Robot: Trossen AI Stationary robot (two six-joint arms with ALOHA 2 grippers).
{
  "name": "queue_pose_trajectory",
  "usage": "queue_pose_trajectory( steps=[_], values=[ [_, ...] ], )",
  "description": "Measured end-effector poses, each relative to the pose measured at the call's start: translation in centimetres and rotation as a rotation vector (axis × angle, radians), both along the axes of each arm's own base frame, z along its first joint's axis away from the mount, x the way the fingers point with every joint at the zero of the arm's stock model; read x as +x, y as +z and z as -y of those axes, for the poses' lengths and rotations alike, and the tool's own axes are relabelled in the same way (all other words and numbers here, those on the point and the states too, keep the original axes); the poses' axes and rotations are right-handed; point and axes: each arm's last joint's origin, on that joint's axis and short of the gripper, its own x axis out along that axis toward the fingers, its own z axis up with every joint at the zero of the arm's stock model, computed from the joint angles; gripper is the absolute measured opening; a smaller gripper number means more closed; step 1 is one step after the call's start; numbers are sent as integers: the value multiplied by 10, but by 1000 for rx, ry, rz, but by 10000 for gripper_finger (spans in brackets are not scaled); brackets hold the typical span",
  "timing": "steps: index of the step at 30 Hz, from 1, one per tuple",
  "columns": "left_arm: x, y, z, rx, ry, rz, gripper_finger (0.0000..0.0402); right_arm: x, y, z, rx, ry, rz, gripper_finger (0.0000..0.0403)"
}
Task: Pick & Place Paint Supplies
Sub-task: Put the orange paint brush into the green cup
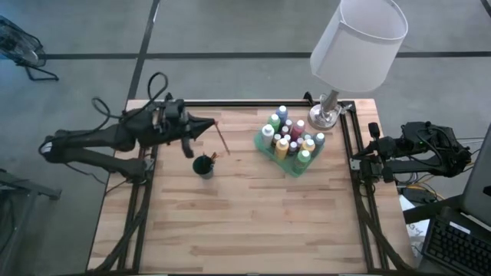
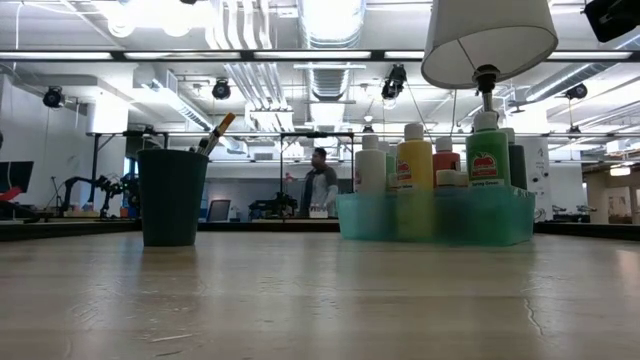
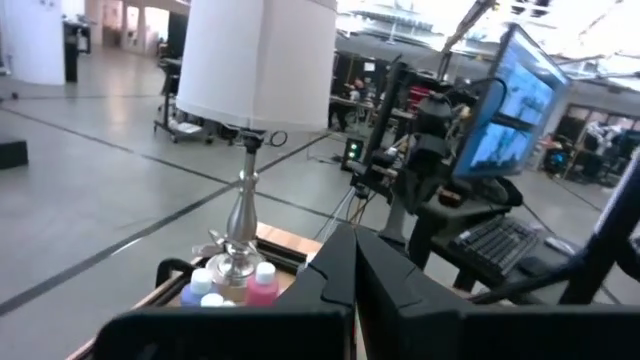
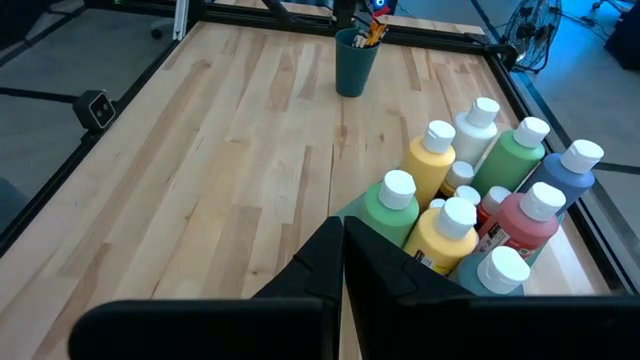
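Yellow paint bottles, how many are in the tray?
2 show, both in the green tray: one yellow bottle mid-cluster, another yellow bottle on the camera side. More may be hidden.

The paint bottles (image 1: 290, 139) are packed together in a tray (image 1: 265, 150) set on the table (image 1: 245, 222) toward its far right part, with a lamp (image 1: 349, 54) placed just behind it at the far right corner. A cup (image 1: 204, 165) holding brushes (image 1: 212, 156) is set well to the tray's left, apart from it
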Motion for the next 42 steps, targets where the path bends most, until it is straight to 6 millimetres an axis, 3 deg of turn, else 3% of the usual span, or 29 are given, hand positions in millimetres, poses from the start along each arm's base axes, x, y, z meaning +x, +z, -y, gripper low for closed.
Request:
queue_pose_trajectory(
  steps=[9, 24, 33, 42],
  values=[
    [-35, -26, 2, 31, -7, 13, 0, 0, 0, 0, 0, 0, 0, 8],
    [-67, -67, 6, -8, -133, -28, 0, 0, 0, 0, 0, 0, 0, 8],
    [-78, -99, 7, -6, -141, -54, 0, 0, 0, 0, 0, 0, 0, 8],
    [-76, -148, 7, 20, -138, -114, 0, 0, 0, 0, 0, 0, 0, 8]
  ],
)
